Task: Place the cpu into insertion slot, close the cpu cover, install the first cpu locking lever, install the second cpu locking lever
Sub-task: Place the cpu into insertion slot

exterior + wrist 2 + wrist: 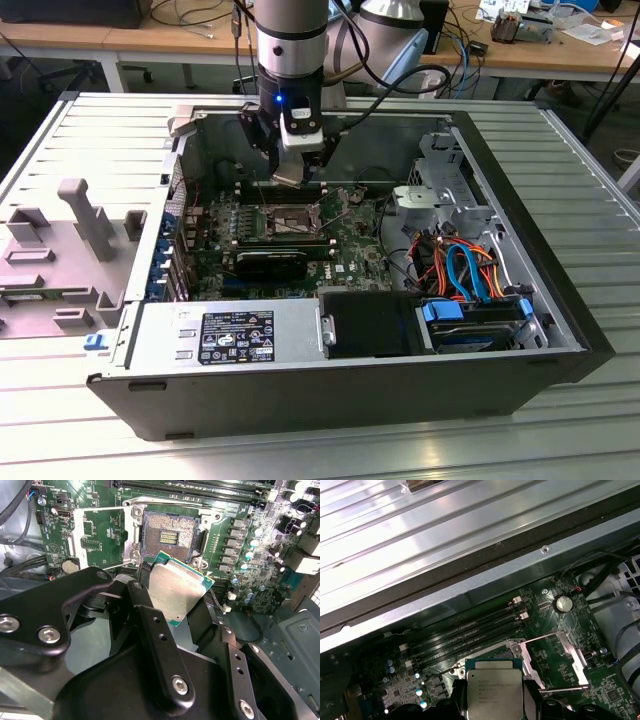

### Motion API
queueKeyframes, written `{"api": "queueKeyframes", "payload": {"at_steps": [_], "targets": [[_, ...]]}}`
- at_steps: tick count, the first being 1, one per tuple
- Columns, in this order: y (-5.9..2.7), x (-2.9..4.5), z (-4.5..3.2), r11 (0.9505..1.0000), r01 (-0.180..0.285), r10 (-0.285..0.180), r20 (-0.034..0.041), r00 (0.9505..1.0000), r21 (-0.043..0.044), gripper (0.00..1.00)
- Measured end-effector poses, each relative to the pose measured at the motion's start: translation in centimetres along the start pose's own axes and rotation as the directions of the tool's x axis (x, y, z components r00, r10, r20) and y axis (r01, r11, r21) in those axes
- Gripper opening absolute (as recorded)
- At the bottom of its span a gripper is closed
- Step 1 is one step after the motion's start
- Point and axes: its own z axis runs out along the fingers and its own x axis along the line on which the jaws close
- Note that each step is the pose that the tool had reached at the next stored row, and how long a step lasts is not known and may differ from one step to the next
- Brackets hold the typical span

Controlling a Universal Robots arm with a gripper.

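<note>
First, in the exterior view, the arm [290, 40] reaches down into an open case [330, 400] lying on a ribbed metal bench [580, 160]. Its end effector [289, 177] is closed around the cpu [287, 173], which hangs above the slot [287, 220] on the green board [350, 255], clear of it. A black card [268, 263] lies just beside the slot on the near side. A power supply [230, 335] fills the case's near edge, and orange and blue cables [462, 265] run to a drive [470, 325] at the exterior view's right. A grey fixture [70, 240] sits on the bench at the exterior view's left. Desks [100, 40] with loose wires stand behind.

In the second wrist view, two black fingers [150, 615] clamp the cpu [177, 592] by its edges. It is tilted, silver top showing, with one corner near the slot's [170, 537] rim. The slot is bare, its contact field exposed. The cover [129, 537] is swung open beside the slot. Memory slots [200, 487] run along another side, and a coin battery [70, 566] lies near the cover.

In the first wrist view, the cpu [495, 692] hides most of the slot. The cover [577, 655] lies open beside it, with two thin rods [564, 687] along its edges. The memory slots lie between the slot and the case wall, with the bench's ribs beyond.
</note>
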Motion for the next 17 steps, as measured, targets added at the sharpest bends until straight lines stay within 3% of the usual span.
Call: {"api": "queueKeyframes", "payload": {"at_steps": [17], "targets": [[0.0, 0.0, 0.01, 0.9998, -0.019, 0.019, 0.0017, 0.9998, -0.0003, 0.55]]}}
